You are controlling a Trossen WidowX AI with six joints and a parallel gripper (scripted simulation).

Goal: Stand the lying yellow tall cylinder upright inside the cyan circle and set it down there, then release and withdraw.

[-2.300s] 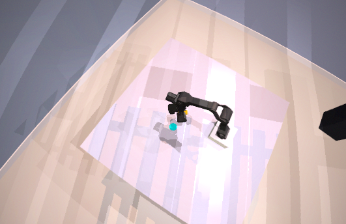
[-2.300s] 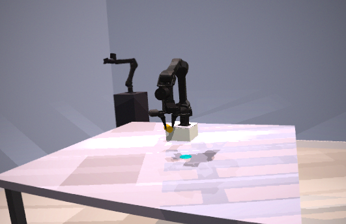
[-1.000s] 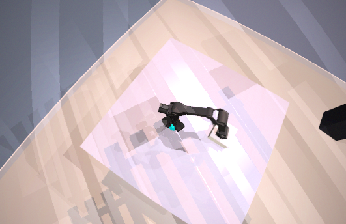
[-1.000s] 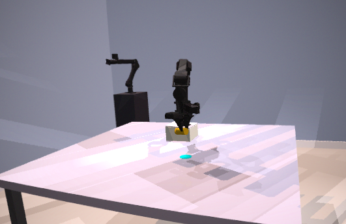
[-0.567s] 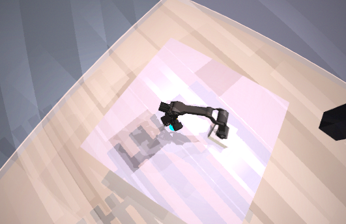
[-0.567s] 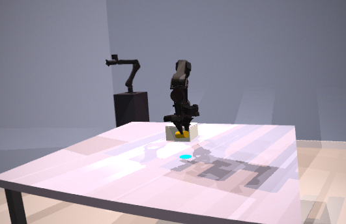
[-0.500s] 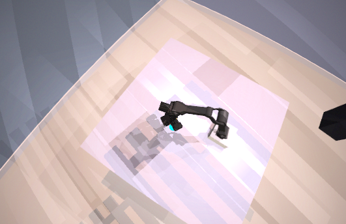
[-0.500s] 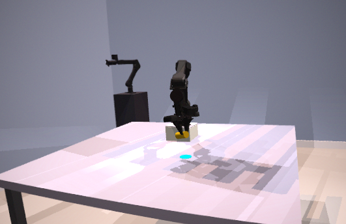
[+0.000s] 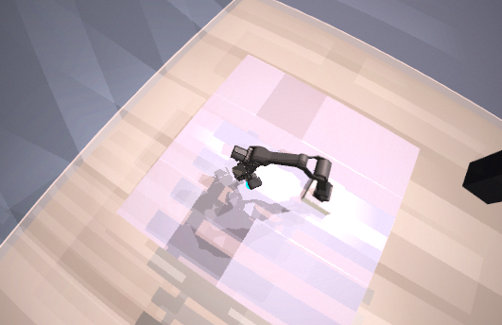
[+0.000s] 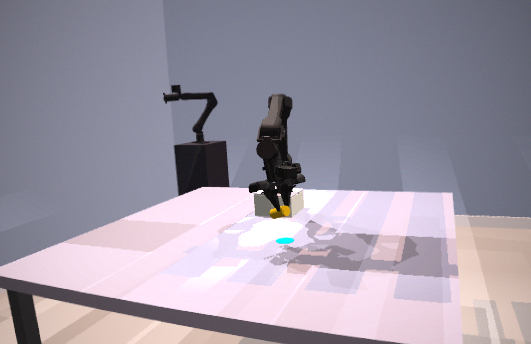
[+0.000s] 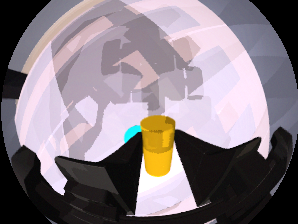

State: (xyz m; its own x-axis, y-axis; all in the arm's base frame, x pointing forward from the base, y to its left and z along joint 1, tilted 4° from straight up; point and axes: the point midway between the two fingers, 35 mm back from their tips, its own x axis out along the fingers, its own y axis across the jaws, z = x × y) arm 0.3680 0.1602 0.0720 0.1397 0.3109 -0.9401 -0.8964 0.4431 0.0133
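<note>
The yellow cylinder [image 10: 279, 212] [image 11: 158, 150] is held between the two fingertips of my gripper [image 10: 281, 209] [image 11: 158, 134], which is shut on it. In the exterior view the cylinder is off the table, lying nearly level with one round end toward that camera. In the top view the arm hides it. The cyan circle [image 10: 285, 241] [image 11: 133, 133] [image 9: 248, 185] is flat on the table, below the held cylinder. In the wrist view it shows partly, behind the left finger and just left of the cylinder. In the top view the wrist covers most of it.
The arm stands by a pale box-shaped base [image 10: 262, 204] [image 9: 317, 205] on the table [image 9: 293, 255] [image 10: 155, 285]. The arm's shadow falls across the table around the circle. A second arm [image 10: 205, 112] stands on a dark pedestal [image 10: 202, 167] behind the table.
</note>
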